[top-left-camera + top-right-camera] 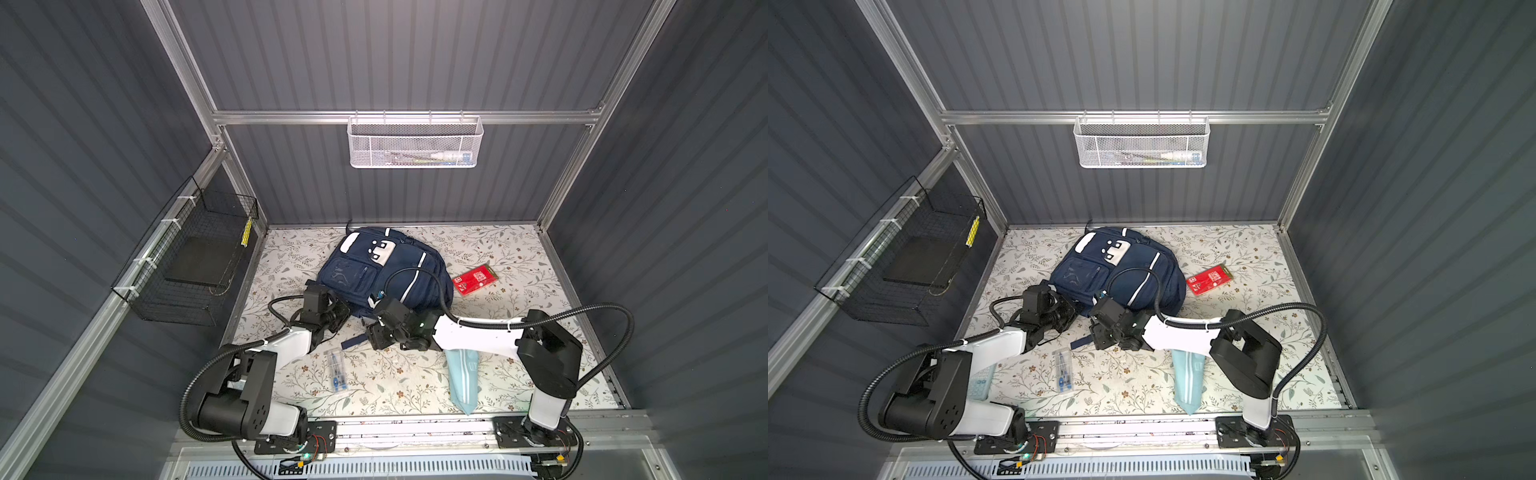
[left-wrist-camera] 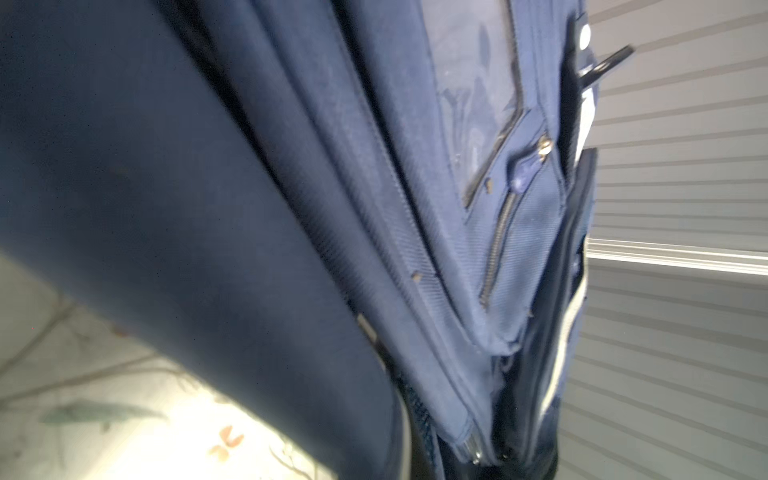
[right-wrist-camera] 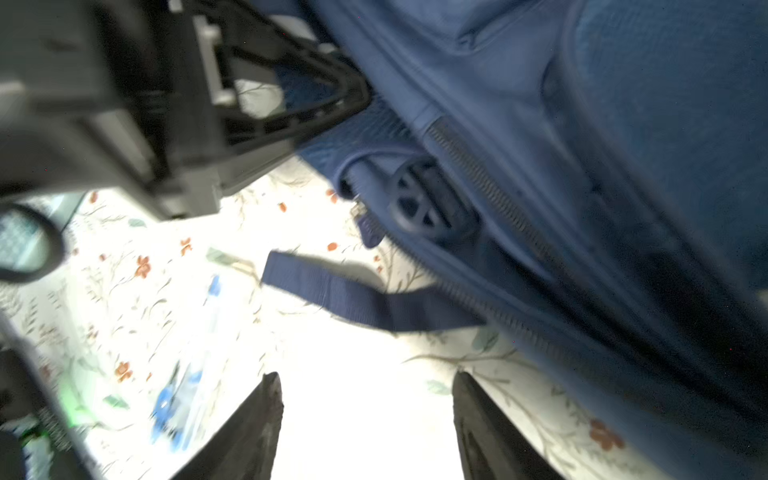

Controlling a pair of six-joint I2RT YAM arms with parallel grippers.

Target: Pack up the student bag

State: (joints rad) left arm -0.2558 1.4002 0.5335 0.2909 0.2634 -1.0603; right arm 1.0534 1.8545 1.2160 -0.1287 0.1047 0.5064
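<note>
Top views: the student bag [image 1: 374, 270] [image 1: 1096, 274] lies flat at the rear centre of the tabletop [image 1: 519, 257]. The left claw [image 1: 340, 312] is at its near left corner. The right claw [image 1: 372, 337] is at its near edge.

Left wrist view: navy bag fabric fills much of the frame.

Right wrist view: the left claw [image 3: 357, 95] is closed on the bag's fabric edge. The right claw [image 3: 366, 376] stands open and empty near a loose strap [image 3: 353, 299].

no legible text anywhere; white print on red packet [image 1: 475, 280] too small to read.
</note>
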